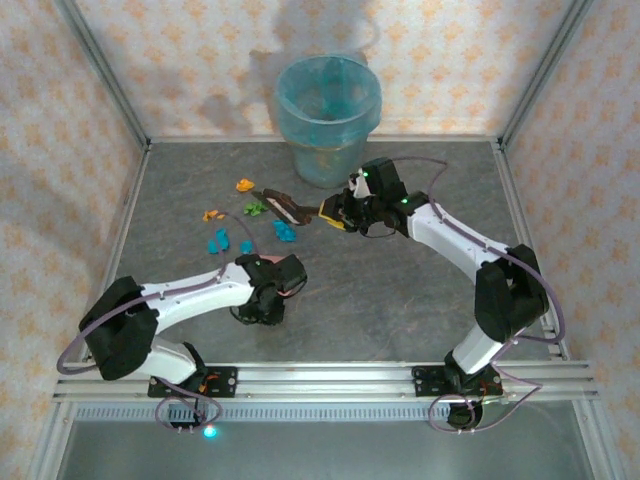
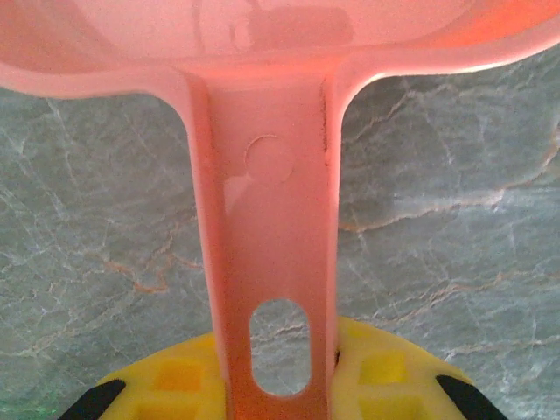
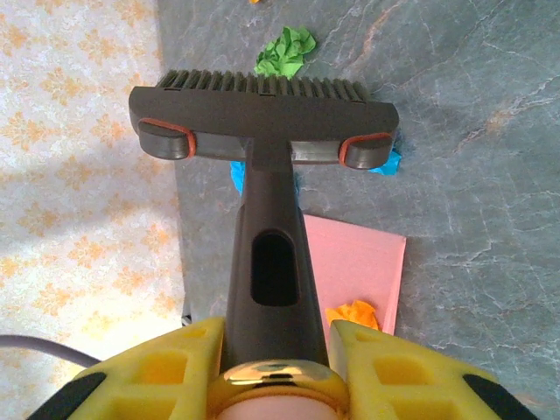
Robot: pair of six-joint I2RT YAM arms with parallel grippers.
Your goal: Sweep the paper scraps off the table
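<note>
On the pink dustpan (image 3: 359,254) (left tool (image 2: 280,385) clamps it) lies an orange scrap (image 3: 354,312); right tool (image 3: 276,367) clamps brush (image 3: 262,105)

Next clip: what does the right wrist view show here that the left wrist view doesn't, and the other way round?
Right wrist, not left wrist: the dark brush with its bristles, gripped by the right tool; a green scrap, a blue scrap and an orange scrap; a wallpapered wall.
Left wrist, not right wrist: the holed handle of the pink dustpan, clamped in the left tool.
Both: the marbled table, part of the pink dustpan, and yellow fingers at the bottom edge.
</note>
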